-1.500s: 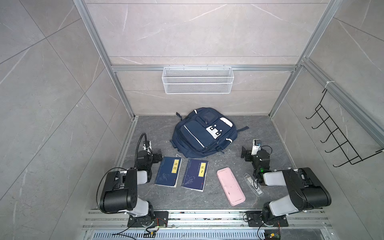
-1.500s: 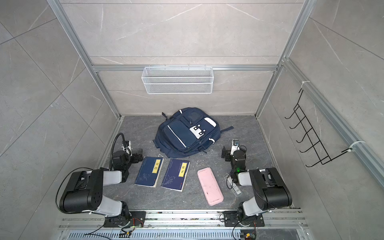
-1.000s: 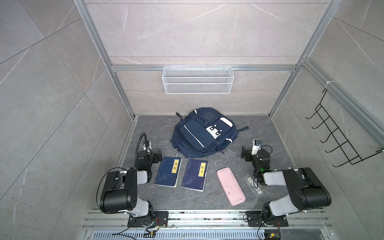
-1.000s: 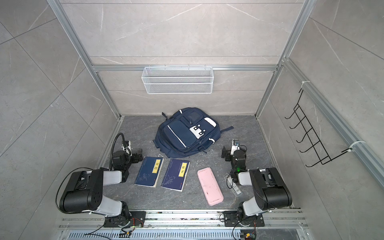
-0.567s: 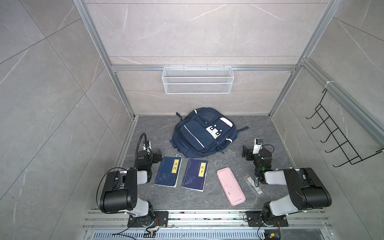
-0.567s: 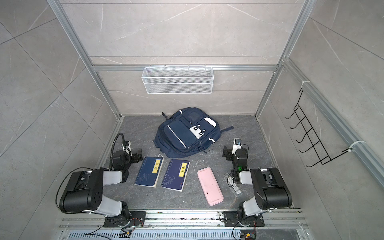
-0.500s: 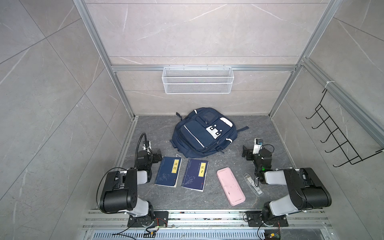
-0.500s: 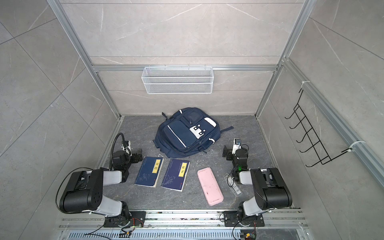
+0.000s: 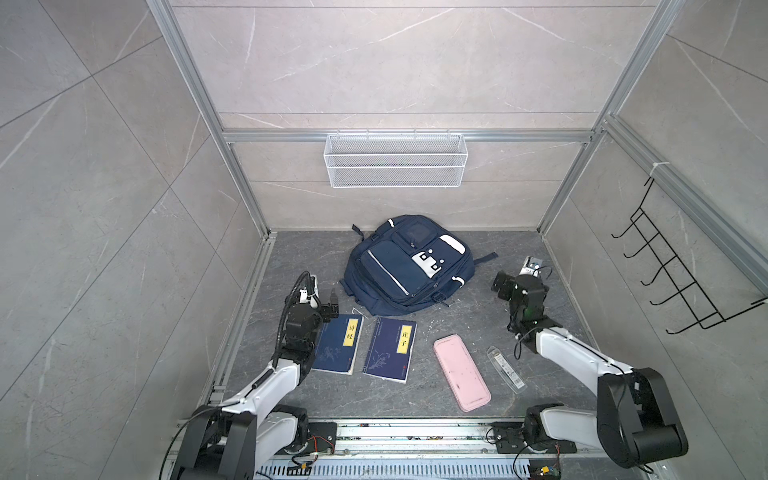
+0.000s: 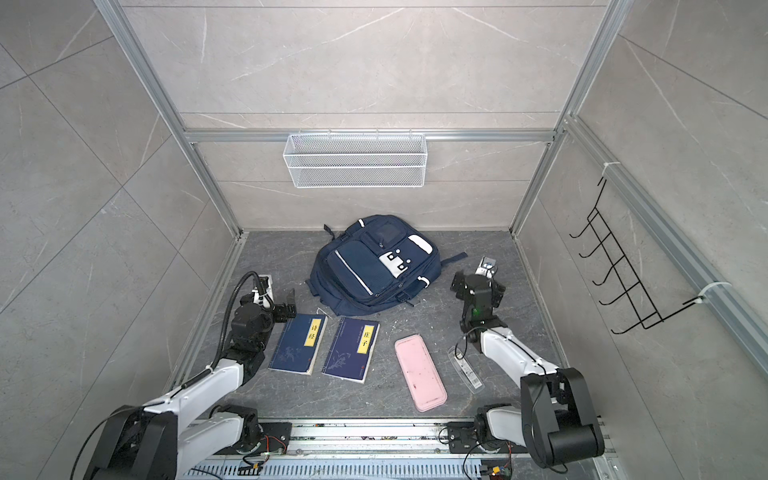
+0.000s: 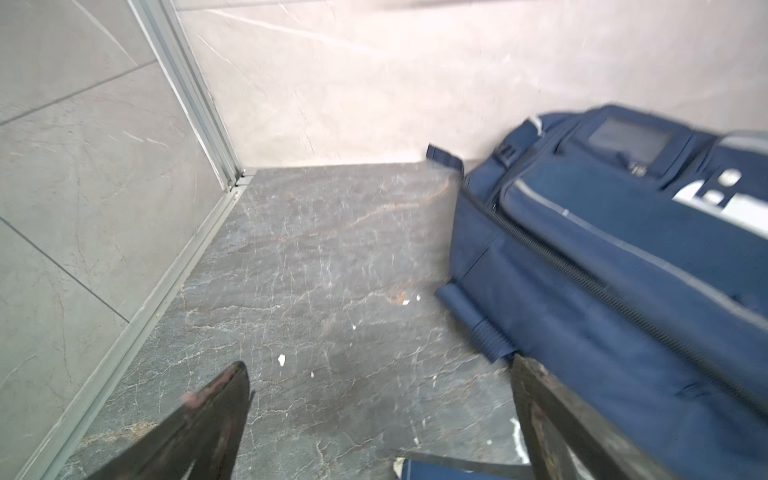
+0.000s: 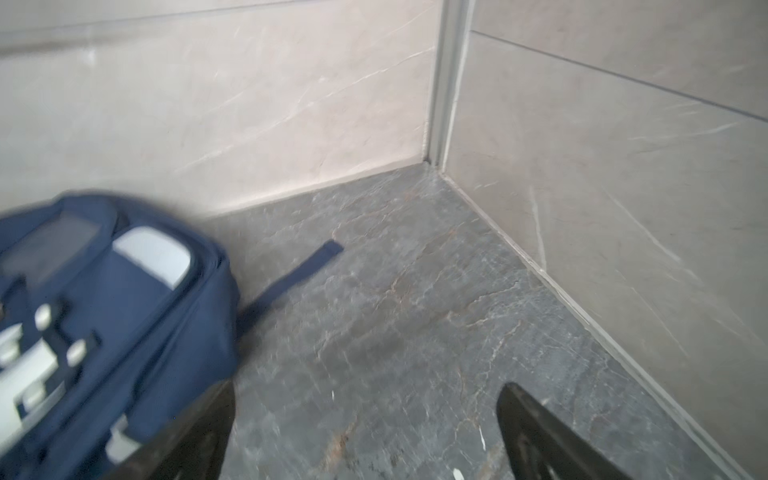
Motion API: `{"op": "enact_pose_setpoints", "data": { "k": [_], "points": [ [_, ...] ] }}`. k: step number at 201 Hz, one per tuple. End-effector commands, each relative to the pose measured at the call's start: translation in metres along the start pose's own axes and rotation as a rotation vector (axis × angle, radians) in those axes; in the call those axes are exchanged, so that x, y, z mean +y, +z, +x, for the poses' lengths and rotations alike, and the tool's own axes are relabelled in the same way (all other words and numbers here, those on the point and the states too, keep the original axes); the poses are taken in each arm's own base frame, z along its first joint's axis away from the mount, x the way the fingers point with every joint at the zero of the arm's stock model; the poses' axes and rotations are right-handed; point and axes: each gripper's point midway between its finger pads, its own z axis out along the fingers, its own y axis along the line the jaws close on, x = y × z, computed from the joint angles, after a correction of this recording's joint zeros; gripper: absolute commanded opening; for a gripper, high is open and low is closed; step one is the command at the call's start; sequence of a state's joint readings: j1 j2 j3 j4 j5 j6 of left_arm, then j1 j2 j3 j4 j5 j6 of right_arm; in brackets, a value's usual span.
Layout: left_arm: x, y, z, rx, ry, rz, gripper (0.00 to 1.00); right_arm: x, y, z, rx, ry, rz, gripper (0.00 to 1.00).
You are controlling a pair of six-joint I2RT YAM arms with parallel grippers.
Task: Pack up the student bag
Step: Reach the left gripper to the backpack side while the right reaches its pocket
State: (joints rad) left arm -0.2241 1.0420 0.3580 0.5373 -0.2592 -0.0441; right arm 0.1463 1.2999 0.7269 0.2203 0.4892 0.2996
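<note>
1. Two grippers, both empty: the left gripper [image 9: 328,306] and the right gripper [image 9: 503,286] each hold their jaws spread wide. In the wrist views only bare desk [image 9: 465,320] lies between them.
2. The student bag [image 9: 409,266] lies flat, front pockets up, at 12 o'clock on the desk, near the back wall. The left gripper stands at its 8 o'clock and the right at its 3 o'clock, neither touching it.
3. Items to pack lie apart from the bag: a blue book [image 9: 338,343] at its 7 o'clock, a second blue book [image 9: 390,349] at 6 o'clock, a pink case [image 9: 461,372] at 5 o'clock, and a clear flat packet [image 9: 505,370] just beside the case.
4. Step in hand, as judged: reaching for the bag to open it. Its zips look shut from above, so nothing can go in yet.
5. To do it well, use one arm to pin the fabric and send the other to the main zip's pull. The pull is too small to locate here, so confirm it in a wrist view before you close the jaws.
6. Pull along the zip's line, not upward, or the soft bag may slide or lift.
7. Keep the left arm clear of the nearest book, which lies just beside it.
</note>
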Motion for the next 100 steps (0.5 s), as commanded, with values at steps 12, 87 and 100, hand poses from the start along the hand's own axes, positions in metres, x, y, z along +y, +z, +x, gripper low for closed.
{"op": "enact_pose_setpoints", "data": {
  "k": [12, 87, 100],
  "points": [
    [-0.015, -0.002, -0.034, 0.065, -0.298, 0.038, 1.00, 0.013, -0.005, 0.030, 0.421, 0.097, 0.059, 1.00],
    [-0.123, 0.004, -0.040, 0.498, -0.524, 0.450, 0.97, 0.114, -0.066, 0.092, 0.612, 0.062, -0.441, 1.00],
    [-0.138, -0.002, -0.029, 0.548, -0.528, 0.484, 0.94, 0.120, -0.075, 0.099, 0.626, 0.005, -0.473, 0.99]
  ]
}}
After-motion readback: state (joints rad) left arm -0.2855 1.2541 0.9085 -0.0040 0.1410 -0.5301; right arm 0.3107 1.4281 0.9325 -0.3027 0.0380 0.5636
